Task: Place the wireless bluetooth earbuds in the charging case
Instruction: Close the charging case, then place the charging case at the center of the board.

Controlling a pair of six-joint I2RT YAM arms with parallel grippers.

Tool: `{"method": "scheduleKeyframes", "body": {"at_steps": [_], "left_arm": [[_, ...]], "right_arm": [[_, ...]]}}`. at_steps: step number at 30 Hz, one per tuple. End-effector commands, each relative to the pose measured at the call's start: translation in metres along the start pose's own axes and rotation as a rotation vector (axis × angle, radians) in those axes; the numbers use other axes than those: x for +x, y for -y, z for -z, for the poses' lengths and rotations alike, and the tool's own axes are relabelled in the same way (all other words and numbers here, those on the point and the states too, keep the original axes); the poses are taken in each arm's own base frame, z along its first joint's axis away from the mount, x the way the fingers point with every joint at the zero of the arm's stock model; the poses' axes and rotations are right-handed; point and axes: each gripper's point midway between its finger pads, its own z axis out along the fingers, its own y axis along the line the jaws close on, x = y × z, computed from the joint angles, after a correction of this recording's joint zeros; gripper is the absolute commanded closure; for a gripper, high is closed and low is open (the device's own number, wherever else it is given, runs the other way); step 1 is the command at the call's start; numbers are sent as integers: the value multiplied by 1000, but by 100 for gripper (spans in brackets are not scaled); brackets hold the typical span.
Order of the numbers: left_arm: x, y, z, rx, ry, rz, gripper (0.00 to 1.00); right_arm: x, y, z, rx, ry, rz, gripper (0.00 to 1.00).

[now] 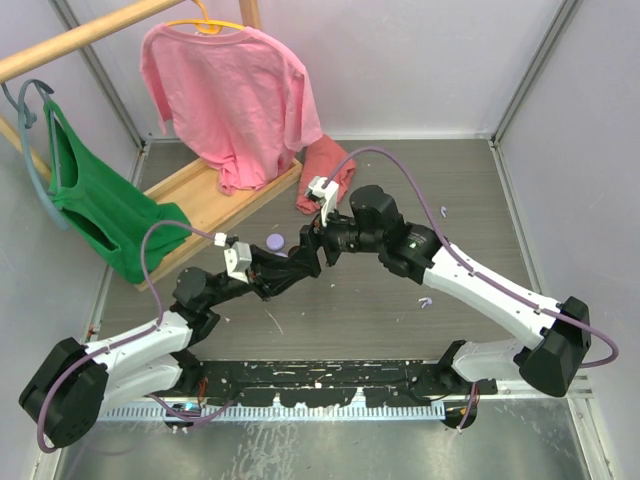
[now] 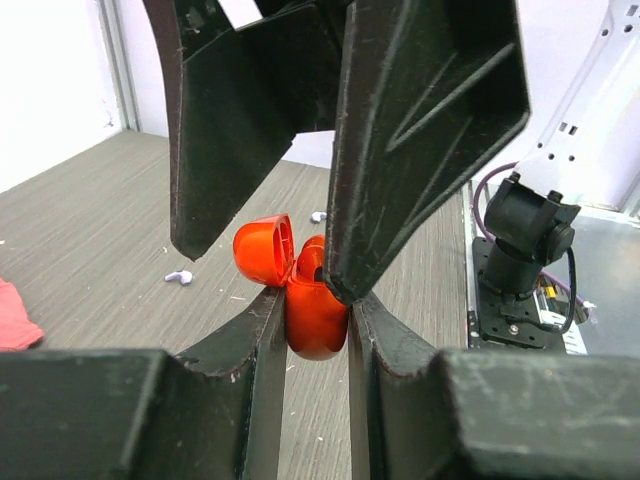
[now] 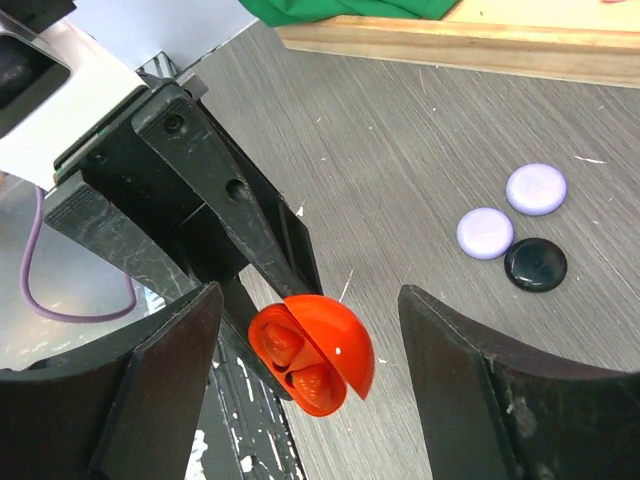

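Mid-table, your left gripper (image 2: 316, 305) is clamped tight on the orange-red case (image 3: 338, 345), lid flipped open. The right gripper (image 3: 310, 293) hangs over it, jaws spread wide and empty. Just left of them sit two lavender pucks (image 3: 536, 188) and a black puck (image 3: 535, 264), lids down. Two orange-red earbud slots look empty in the case, so I'd call that set far from done. A loose lavender earbud (image 2: 178, 277) off to the right means more to go.
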Motion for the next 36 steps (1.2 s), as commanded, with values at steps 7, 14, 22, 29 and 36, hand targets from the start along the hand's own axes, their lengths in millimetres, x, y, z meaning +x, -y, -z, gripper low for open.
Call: {"method": "scheduleKeyframes", "body": {"at_steps": [7,14,22,29,36], "left_arm": [[-28,2,-3,-9,95,-13,99],[-21,-10,-4,-71,78,16,100],[-10,-19,-3,-123,37,58,100],[3,-22,-3,-144,-25,126,100],[38,-32,4,-264,-218,325,99]], "right_arm": [[2,-21,16,-173,-3,30,23],[3,-25,24,-188,-4,51,24],[2,-17,32,-132,6,60,24],[1,6,37,24,33,52,23],[9,51,55,301,70,14,23]]}}
